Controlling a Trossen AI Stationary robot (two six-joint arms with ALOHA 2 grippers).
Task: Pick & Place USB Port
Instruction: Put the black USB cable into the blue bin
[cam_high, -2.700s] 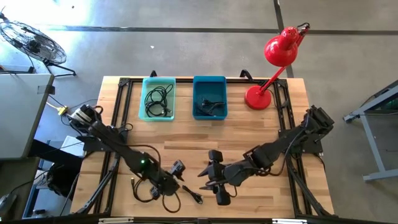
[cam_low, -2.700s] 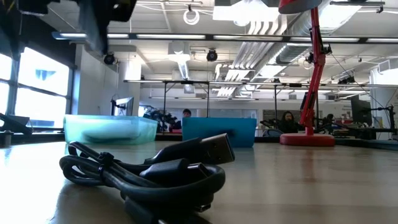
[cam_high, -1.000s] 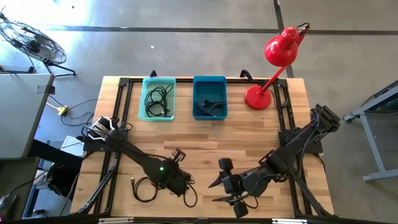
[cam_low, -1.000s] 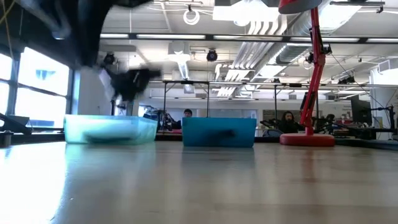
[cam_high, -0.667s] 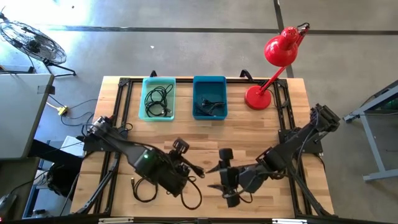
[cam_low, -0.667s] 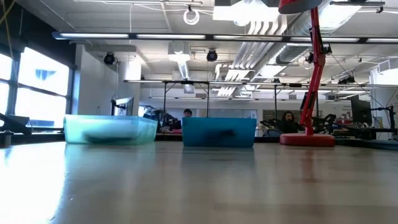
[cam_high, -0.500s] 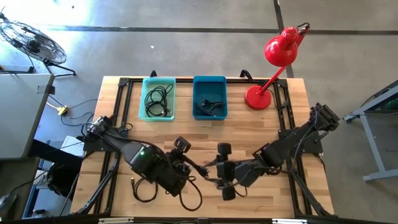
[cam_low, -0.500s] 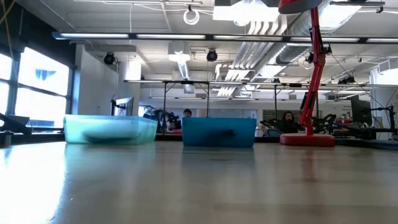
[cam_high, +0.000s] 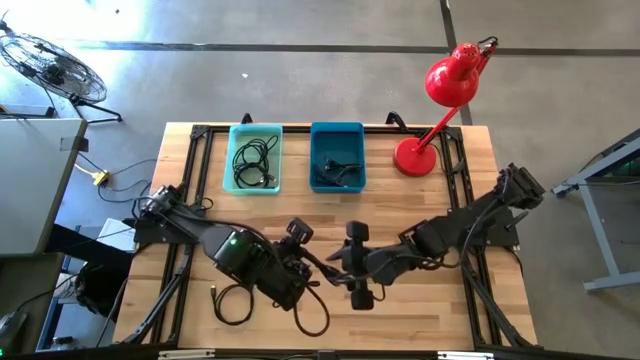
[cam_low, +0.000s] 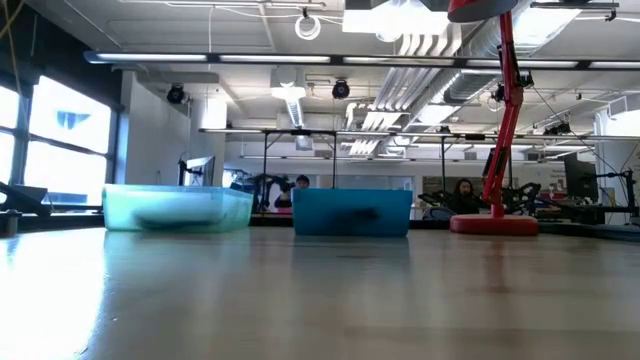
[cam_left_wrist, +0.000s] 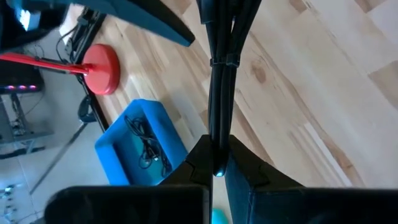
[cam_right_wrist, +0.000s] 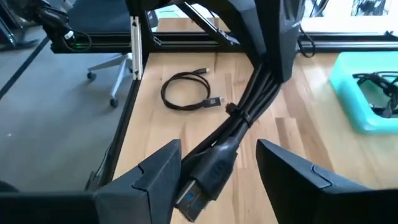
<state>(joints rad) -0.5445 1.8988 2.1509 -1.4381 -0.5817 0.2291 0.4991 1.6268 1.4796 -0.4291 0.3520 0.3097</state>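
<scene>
A black USB cable (cam_right_wrist: 249, 109), tied into a bundle, is up in the air over the middle of the table, with my left gripper (cam_high: 308, 262) shut on it. Its plug end (cam_right_wrist: 202, 186) slopes down between the two fingers of my right gripper (cam_right_wrist: 217, 180), which stands open. I cannot tell whether those fingers touch the plug. A loop of my left gripper's own wire shows toward the near edge. A second black cable (cam_high: 232, 300) lies coiled on the table near the left front. My left gripper pinches the tied cable bundle (cam_left_wrist: 217, 134) between its two fingers, several strands together. The fingers slant downward and lie along the bundle. The bundle runs on from the fingertips, sloping toward my right gripper, and its plug end is clear of the table.
A teal bin (cam_high: 255, 158) and a blue bin (cam_high: 337, 157), each holding cables, stand at the far edge. A red desk lamp (cam_high: 440, 100) stands at the far right. Bare wood lies between the bins and the grippers.
My left gripper has risen and tipped with the cable, lifting the bundle off the table. My right gripper, still open, has moved from the near edge toward the left gripper until its fingers stand on either side of the plug end.
</scene>
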